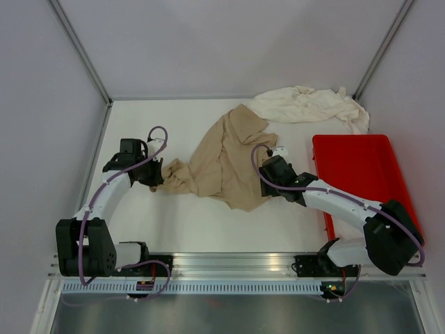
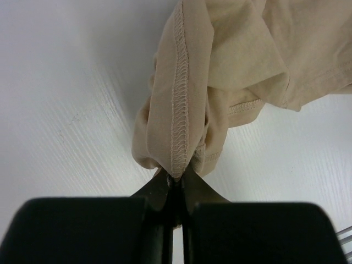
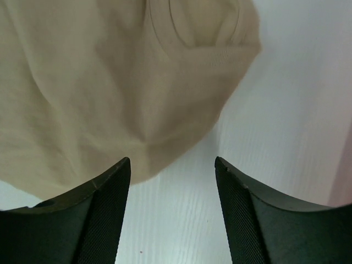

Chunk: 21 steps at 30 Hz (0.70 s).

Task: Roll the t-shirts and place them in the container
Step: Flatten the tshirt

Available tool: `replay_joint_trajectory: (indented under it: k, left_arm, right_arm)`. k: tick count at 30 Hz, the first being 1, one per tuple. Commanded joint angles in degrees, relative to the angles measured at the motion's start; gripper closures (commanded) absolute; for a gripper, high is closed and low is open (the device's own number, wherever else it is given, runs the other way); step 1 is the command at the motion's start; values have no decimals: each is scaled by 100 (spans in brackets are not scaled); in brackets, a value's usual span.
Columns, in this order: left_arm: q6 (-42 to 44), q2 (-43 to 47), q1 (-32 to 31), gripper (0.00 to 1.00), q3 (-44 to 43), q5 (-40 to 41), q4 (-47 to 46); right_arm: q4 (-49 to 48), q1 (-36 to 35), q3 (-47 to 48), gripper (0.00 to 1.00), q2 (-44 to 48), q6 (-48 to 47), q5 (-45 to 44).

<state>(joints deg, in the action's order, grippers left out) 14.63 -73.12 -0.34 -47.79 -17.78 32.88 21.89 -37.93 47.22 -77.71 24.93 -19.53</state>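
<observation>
In the overhead view I see a white table boxed in by pale grey walls. The tan t-shirt lies crumpled across the middle of the frame. It runs from a bunched corner at centre left up toward the cream t-shirts heaped in the upper right, and the two appear to touch there. A red tray sits at the right edge. The left gripper is at the shirt's bunched left end, and the right gripper is at its lower right edge.

In the left wrist view, the jaws are clamped tight on a stitched hem of the tan shirt. The hem is pinched at the very tips, at lower centre, with folds of cloth bunching above.

In the right wrist view, the jaws stand wide apart with nothing between them. Only bare table and the tan cloth's edge show in the gap. The tan cloth fills the upper left, its edge just ahead of the finger at the left of the frame.

My worries start with the left grip, which is thin and only at the fingertips, so a hard pull could slip the hem out. With just one end held, pulling would likely drag the whole crumpled heap instead of flattening it, and might tug the cream pile along. If the right jaws close where they are, I judge they would catch nothing or a stray fold, and the roll would come out lopsided.
</observation>
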Motion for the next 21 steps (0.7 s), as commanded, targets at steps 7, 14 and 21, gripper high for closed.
replay_joint_trajectory:
  k: [7,14,21]
  left_arm:
    - [259,158,16,98,94,187,-80]
    - [365,457,25,98,121,345,-28]
    - [470,782,174,98,-63,337,262]
  right_arm:
    - [-1493,-109,-890,29,-147,601,643]
    - [-1828,-91,-1075,68,-464,724,362]
    - [-1285,-92,-873,100,499,470,-268]
